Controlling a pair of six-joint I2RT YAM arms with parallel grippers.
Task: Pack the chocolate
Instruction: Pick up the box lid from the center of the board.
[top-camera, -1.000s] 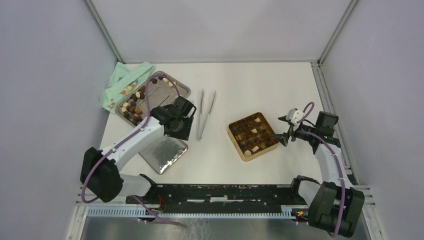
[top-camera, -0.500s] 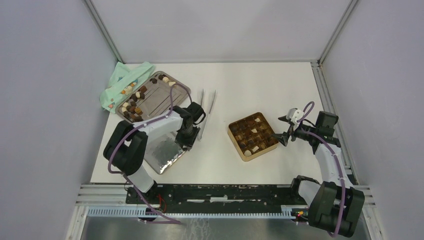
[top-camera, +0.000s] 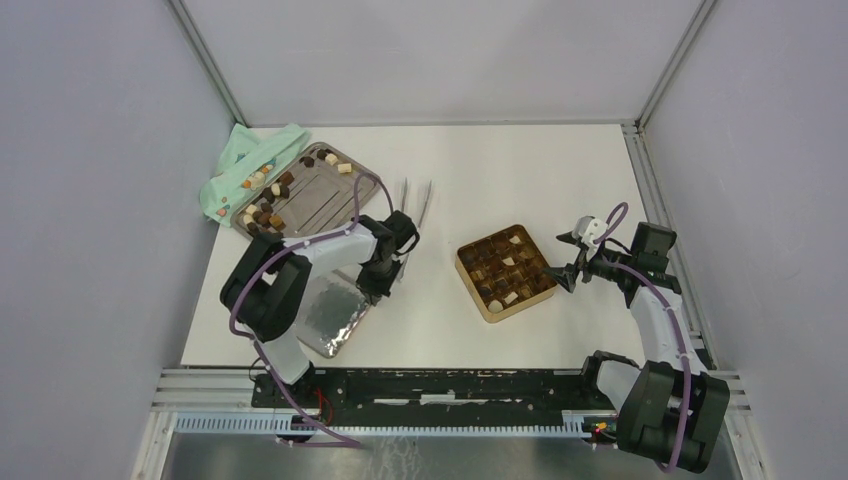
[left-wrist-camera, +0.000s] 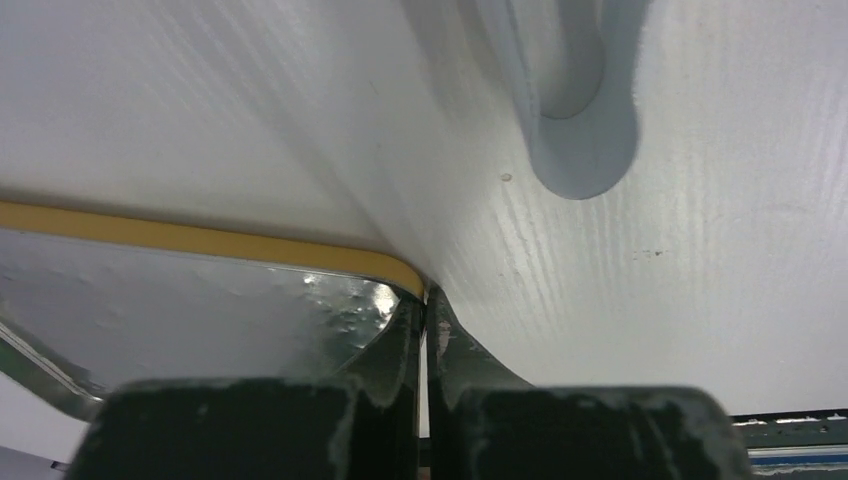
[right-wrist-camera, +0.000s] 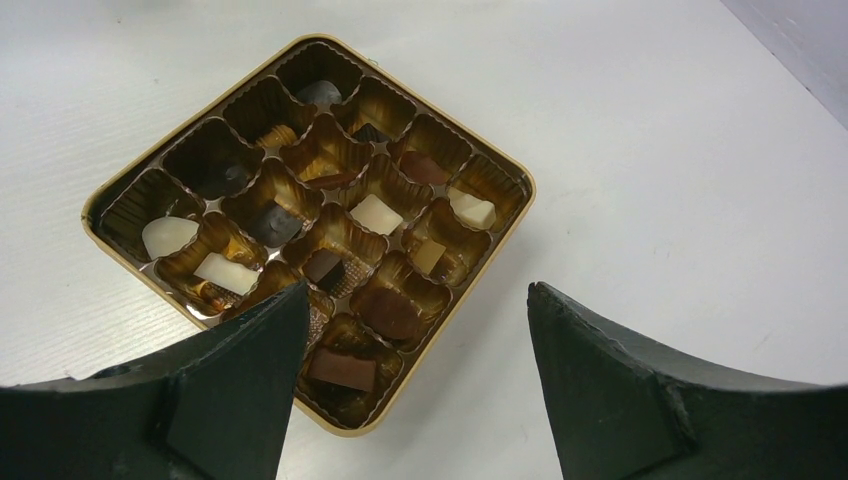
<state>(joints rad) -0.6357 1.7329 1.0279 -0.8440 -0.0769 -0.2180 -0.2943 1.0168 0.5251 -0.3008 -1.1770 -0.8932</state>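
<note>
Judging by what lies before us, the chocolate (top-camera: 265, 210) sits in two places. Most of the pieces are heaped along the near-left side of a steel tray (top-camera: 318, 190) at the far left of the tabletop (top-camera: 500, 170), a few beside or on the mint-green bag (top-camera: 235, 165). Others already sit in the fluted cells of the gold tin (right-wrist-camera: 335, 228), right of centre; nearly every cell holds a piece.

Our left claw (left-wrist-camera: 425, 300) has its fingers pressed together, the tips against the corner of a gold-rimmed silvery tray (left-wrist-camera: 200, 300) lying near the arms. We cannot tell whether that rim is nipped between them; no chocolate is held. Our right claw (right-wrist-camera: 418, 300) hangs with its fingers wide apart just beside the tin's right edge, holding nothing. A pair of tweezers (top-camera: 412, 220) lies between the steel tray and the tin.

We expect each piece to be very light and stiff, with smooth sides that could slip — and a surface that would scuff or chip under a hard squeeze. We would take one piece at a time across its two flat sides, low on the body, with just enough pressure to lift. Pieces that touch their neighbours leave little room for a finger, so a loose one at the edge of the heap looks easier. The cells are snug — a piece should go in from straight above.
</note>
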